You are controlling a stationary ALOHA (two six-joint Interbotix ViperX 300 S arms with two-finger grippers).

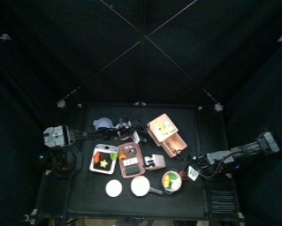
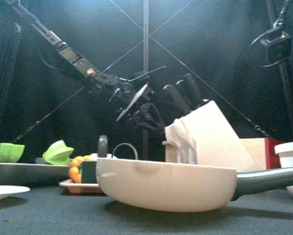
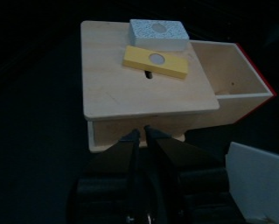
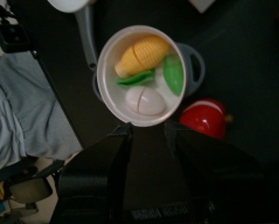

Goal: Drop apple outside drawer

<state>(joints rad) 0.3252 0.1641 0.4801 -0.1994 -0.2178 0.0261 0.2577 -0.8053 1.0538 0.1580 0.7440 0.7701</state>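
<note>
Apple (image 4: 204, 116) is already out of the drawer (image 3: 229, 74). In the R wrist view it lies on the dark table (image 1: 108, 119), just beside a white bowl (image 4: 103, 66) of toy food (yellow, green and white pieces), not in it. The drawer compartment, seen from the L wrist cam, stands open and bare wood inside, w/ no red showing. A yellow block (image 3: 156, 59) and a blue-grey block (image 3: 162, 32) sit on the box top.

R gripper (image 4: 148, 140) hangs above the bowl w/ jaws spread wide and nothing between them. It's apart from the apple, not touching it.

L gripper (image 3: 149, 140) sits right at the box's front edge, jaws part-open w/ a slim gap. Nothing visible in the gap, and can't tell if the tips touch the wood.

Progress, judging by how things lie: the drop itself looks done, since the apple is free on the table, well apart from the drawer in the top view. What's left is prob. just pulling both arms clear. Only risk is the round apple rolling if the R arm or the bowl gets nudged.
</note>
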